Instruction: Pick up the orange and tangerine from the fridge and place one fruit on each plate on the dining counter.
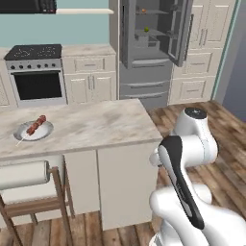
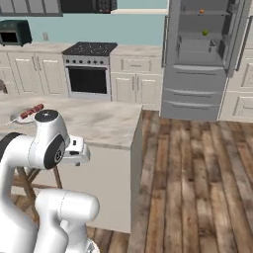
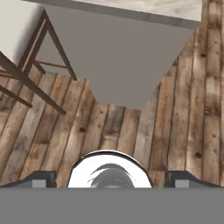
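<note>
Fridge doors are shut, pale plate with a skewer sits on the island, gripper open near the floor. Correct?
Not quite: the fridge is open, its shelves showing in both base views. The plate with the skewer is on the island, and the gripper is open.

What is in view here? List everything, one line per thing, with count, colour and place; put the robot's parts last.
fridge: one, grey steel, back wall, upper doors open
fruits: two, small orange one on top shelf, small green one on shelf below
dining counter: one, beige marbled top, cream base
plate: one, pale grey-white, on the counter, bearing a skewer
stove: one, steel, back wall
stool: one, wooden, cushioned, beside the counter
gripper: one, dark tips, open, above wood floor
</note>
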